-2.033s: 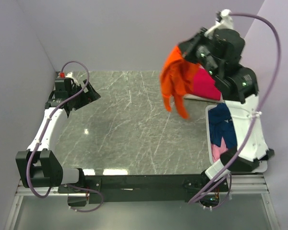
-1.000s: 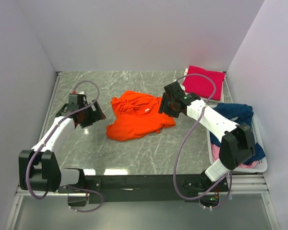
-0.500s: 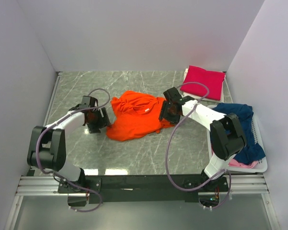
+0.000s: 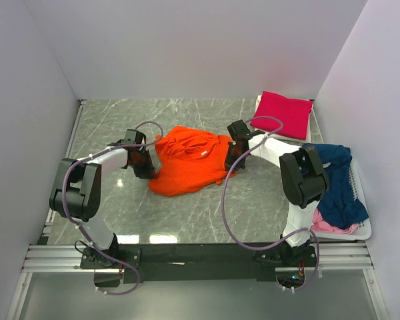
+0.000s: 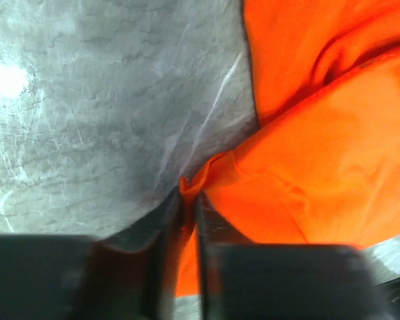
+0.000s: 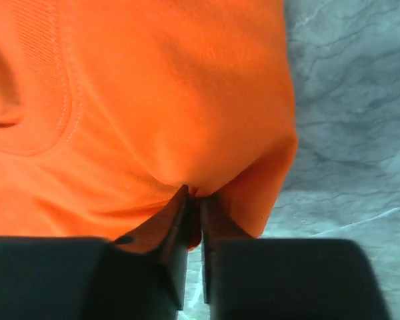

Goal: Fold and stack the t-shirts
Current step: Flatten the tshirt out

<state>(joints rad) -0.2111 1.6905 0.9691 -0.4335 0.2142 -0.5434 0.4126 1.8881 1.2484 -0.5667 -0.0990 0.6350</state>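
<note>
Plainly, the left pincer (image 5: 189,200) was nipped nearly together on a small peak of cloth at the left edge of the orange tee (image 4: 187,167), and the right pincer (image 6: 195,199) was nipped the same way on a puckered fold at the tee's right edge. Both bites looked shallow to me, little more than a ridge of fabric between the tips, and I could not tell whether either held one layer or several. The tee itself lay crumpled about the middle of the table (image 4: 187,220), a little toward the far edge, with the two arms reaching in from either side. I judged the step in hand to be opening the tee out flat before any fold. To do it well I reckoned on lifting both pinches only slightly, drawing them apart evenly and slowly so neither ridge slipped free, and watching the wrist views for cloth creeping out of the tips. I wanted the pull run along the table's length, clear of the folded magenta tee (image 4: 283,113) at the far right corner and of the navy tee (image 4: 337,183) draped over the white basket (image 4: 361,230) by the right edge, where a pale pink tee (image 4: 323,227) showed beneath
</note>
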